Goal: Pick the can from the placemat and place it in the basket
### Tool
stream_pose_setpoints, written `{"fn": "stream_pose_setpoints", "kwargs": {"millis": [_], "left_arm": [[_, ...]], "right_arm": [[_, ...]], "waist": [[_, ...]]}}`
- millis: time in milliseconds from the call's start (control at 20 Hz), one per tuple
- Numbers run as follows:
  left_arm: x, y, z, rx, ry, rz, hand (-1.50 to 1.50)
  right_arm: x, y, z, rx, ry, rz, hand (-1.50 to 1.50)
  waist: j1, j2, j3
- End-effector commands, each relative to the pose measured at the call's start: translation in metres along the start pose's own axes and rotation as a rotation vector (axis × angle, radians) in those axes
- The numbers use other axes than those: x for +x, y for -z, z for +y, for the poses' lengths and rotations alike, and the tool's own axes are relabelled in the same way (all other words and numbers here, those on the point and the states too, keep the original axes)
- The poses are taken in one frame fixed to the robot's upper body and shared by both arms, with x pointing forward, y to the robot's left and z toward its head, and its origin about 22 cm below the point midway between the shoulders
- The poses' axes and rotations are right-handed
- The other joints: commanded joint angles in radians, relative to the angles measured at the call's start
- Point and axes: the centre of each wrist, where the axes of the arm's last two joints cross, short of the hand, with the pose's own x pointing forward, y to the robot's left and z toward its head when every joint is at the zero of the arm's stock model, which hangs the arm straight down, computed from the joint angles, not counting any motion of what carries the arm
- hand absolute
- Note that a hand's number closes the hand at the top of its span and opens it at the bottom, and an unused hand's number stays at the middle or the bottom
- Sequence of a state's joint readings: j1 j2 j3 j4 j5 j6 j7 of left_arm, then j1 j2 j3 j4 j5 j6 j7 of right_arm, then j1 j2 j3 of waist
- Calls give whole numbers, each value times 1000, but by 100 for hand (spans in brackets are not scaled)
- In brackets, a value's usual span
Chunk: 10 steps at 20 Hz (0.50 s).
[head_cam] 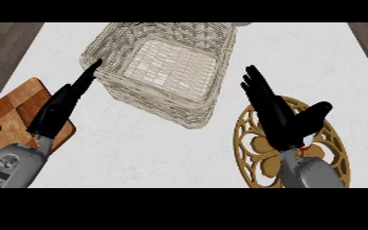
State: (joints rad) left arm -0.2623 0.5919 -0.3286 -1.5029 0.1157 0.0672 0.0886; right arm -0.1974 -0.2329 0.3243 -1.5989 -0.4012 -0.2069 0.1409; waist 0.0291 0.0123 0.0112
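A round golden openwork placemat (251, 143) lies at the lower right of the white counter. My right hand (277, 119) hovers over it, open, fingers straight and pointing up-left, thumb spread to the right. Only a small red and white bit of the can (308, 143) shows, between the thumb and the palm; the hand hides the rest. The pale woven basket (167, 105) stands at top centre, up-left of the placemat, with nothing inside. My left hand (61, 105) rests open at the left, its fingertips close to the basket's left corner.
A wooden cutting board (20, 106) lies at the left edge, partly under my left forearm. A small grey object (241, 24) peeks out behind the basket's far right corner. Bare white counter lies between basket and placemat.
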Motion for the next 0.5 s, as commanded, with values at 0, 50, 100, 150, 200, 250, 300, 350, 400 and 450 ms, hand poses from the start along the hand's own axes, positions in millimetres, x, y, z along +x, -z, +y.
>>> {"fn": "stream_pose_setpoints", "kwargs": {"millis": [0, 50, 100, 150, 200, 250, 300, 350, 400, 450], "left_arm": [[-16, -10, 10, 68, 20, 89, 0], [-26, -15, 9, 109, 1, 165, 0], [-44, -22, 12, 139, 11, 233, 0], [-53, -28, 9, 147, 7, 284, 0], [-62, -34, 16, 180, 3, 329, 0], [-72, -42, 16, 196, 1, 388, 0], [-54, -30, 8, 160, -44, 282, 0], [-73, -42, 9, 178, -37, 398, 0], [-78, -48, 8, 199, -50, 423, 0], [-83, -53, 12, 220, -41, 453, 0]], "right_arm": [[12, -15, 1, 92, 3, -217, 150], [29, -21, 21, 177, -22, -404, 150], [56, -20, 23, 224, -30, -589, 150], [81, -22, 36, 307, -50, -756, 150], [97, -28, 43, 362, -57, -901, 150], [120, -35, 50, 404, -59, -1066, 150], [101, -30, 57, 140, 419, -959, 150], [133, -35, 37, 400, -316, -1151, -150], [137, -40, 34, 363, -378, -1227, -150], [137, -45, 32, 298, -411, -1297, -150]], "waist": [[-30, -16, -10], [-37, -29, -8], [-47, -37, -7], [-37, -53, -6], [-35, -64, -4], [-29, -81, -3], [-26, -49, 63], [-72, -102, -22], [-90, -101, -20], [-106, -94, -15]]}}
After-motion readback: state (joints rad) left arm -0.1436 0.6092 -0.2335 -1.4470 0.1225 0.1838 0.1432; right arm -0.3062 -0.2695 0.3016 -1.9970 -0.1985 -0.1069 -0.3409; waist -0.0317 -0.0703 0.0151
